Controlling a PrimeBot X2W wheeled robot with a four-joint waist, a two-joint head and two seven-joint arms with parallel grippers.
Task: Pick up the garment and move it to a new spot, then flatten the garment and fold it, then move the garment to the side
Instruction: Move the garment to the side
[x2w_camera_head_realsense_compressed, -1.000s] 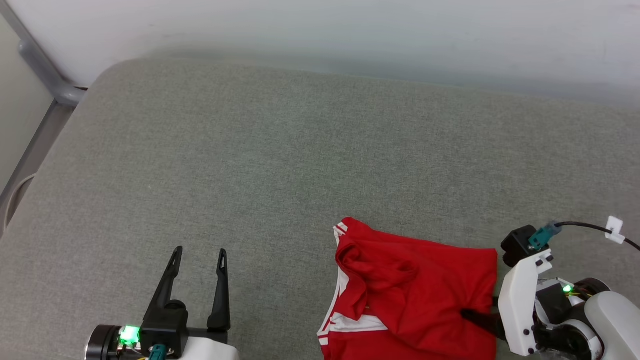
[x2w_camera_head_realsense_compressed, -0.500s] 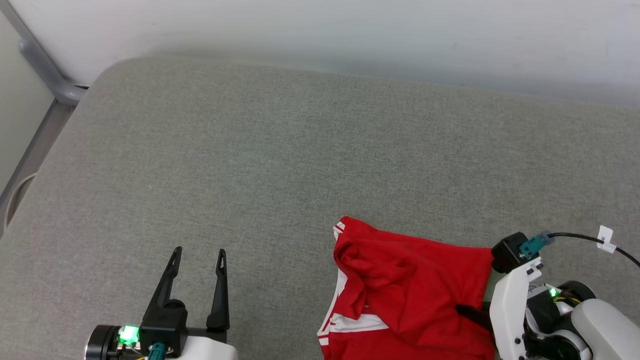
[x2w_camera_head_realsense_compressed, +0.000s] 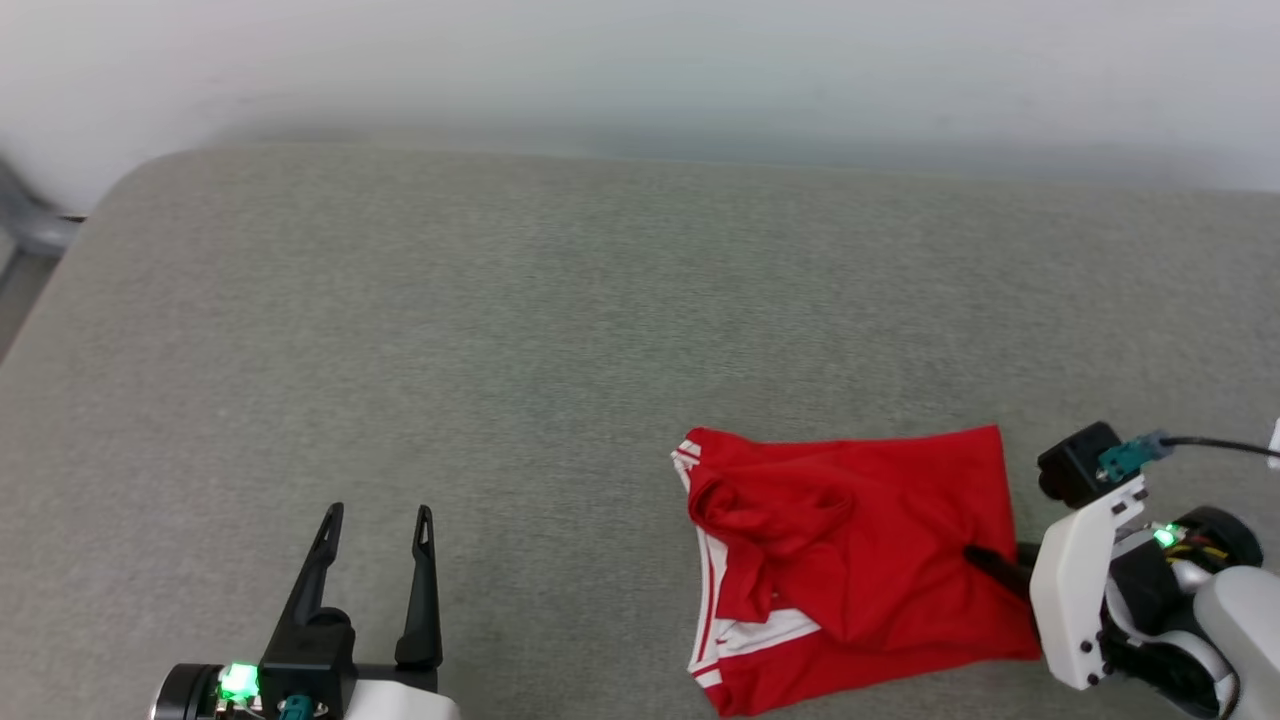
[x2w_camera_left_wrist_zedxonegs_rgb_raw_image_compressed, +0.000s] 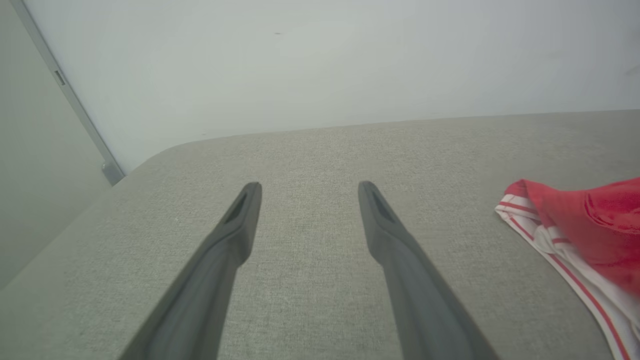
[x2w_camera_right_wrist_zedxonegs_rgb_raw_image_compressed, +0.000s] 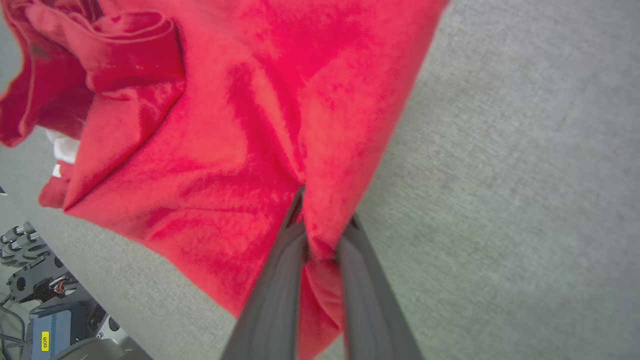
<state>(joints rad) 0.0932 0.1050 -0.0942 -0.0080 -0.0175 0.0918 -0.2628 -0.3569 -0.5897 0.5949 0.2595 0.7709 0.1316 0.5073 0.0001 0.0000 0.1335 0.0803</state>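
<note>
Pickup step: garment (x2w_camera_head_realsense_compressed: 880, 520) fold pinched in our right claw (x2w_camera_right_wrist_zedxonegs_rgb_raw_image_compressed: 325, 207). Left claw (x2w_camera_head_realsense_compressed: 378, 512) spread, well aside. Next we lift it clear.

in the right wrist view, a small yellow sticker (x2w_camera_right_wrist_zedxonegs_rgb_raw_image_compressed: 44, 342) on a blue-grey box (x2w_camera_right_wrist_zedxonegs_rgb_raw_image_compressed: 62, 322) at the lower left corner carries dark digits turned on their side; they look like "800", though the print is too small to be sure.
</note>
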